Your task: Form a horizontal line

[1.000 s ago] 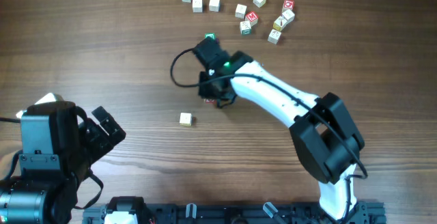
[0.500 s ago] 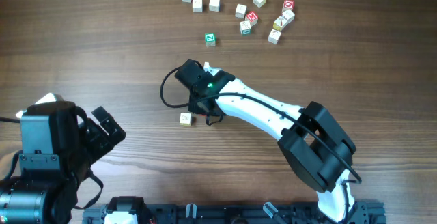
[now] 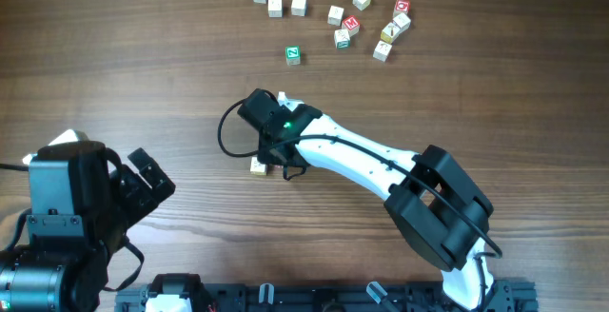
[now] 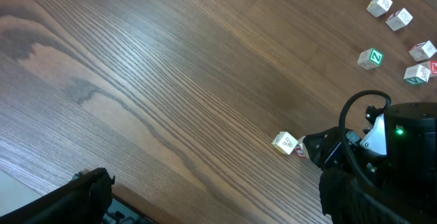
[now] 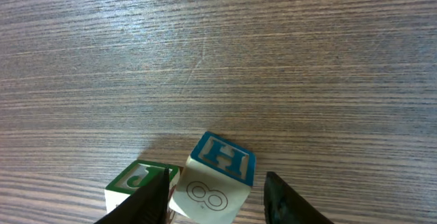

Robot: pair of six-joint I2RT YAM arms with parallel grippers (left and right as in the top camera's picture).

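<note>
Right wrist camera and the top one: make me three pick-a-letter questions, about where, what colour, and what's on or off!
1. Where is the H cube? A between the fingers of the right gripper; B beside the left arm; C among the far cubes.
2. What colour is its H? A red; B blue; C yellow.
3. The light on the right arm is: A off; B red; C green.
Answers: 1 A, fingers flank it. 2 B, the face shows blue. 3 C, it glows green.
</note>
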